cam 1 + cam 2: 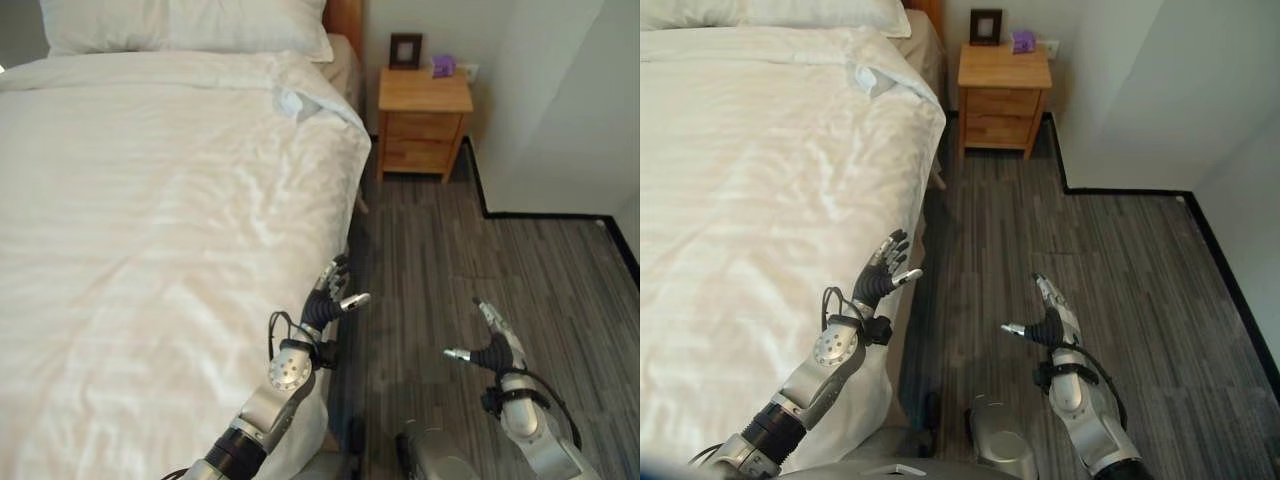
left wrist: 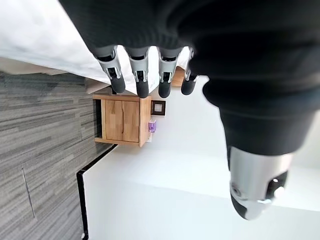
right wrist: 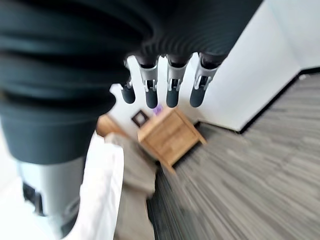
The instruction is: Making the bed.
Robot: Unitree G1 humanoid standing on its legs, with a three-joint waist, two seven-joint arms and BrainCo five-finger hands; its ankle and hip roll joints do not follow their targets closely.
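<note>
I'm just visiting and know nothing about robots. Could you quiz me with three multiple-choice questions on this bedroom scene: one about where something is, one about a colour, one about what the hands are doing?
1. Where does the wooden nightstand stand?
A. At the foot of the bed
B. Beside the head of the bed, in the corner by the wall
C. In the middle of the floor

2. What colour is the duvet on the bed?
A. White
B. Blue
C. Grey striped

3. What are the left hand and right hand doing?
A. Both clutch the duvet
B. One carries a pillow
C. Both are open and hold nothing

Answers: 1 B, it sits past the bed's far corner, near the pillow, against the wall. 2 A, the cover is plain white. 3 C, the fingers are straight, the left at the bed's edge, the right over the floor.
</note>
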